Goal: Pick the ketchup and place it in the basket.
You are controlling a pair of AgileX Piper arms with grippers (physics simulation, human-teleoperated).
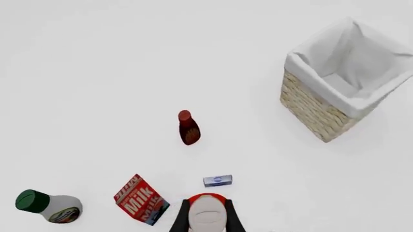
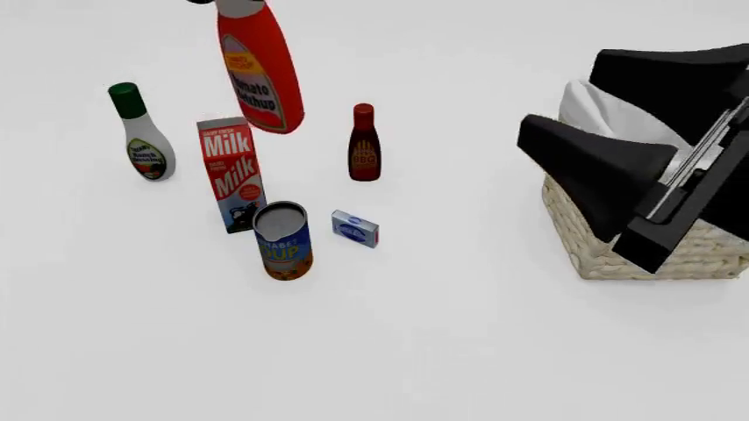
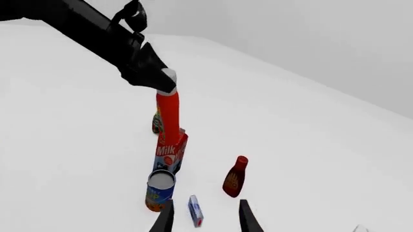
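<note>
The right wrist view showed the left gripper (image 3: 152, 77) clamped on the ketchup (image 3: 168, 116), a red, white-capped bottle hanging upright above the Milk carton (image 2: 231, 174), well apart from the basket (image 2: 609, 254); right gripper (image 3: 205, 217) stood open, empty

ketchup (image 2: 260, 74): above the milk carton (image 2: 233, 173), off the bench (image 2: 445, 333)
basket (image 2: 609, 246): far right
can (image 2: 282, 239): before the carton
</note>
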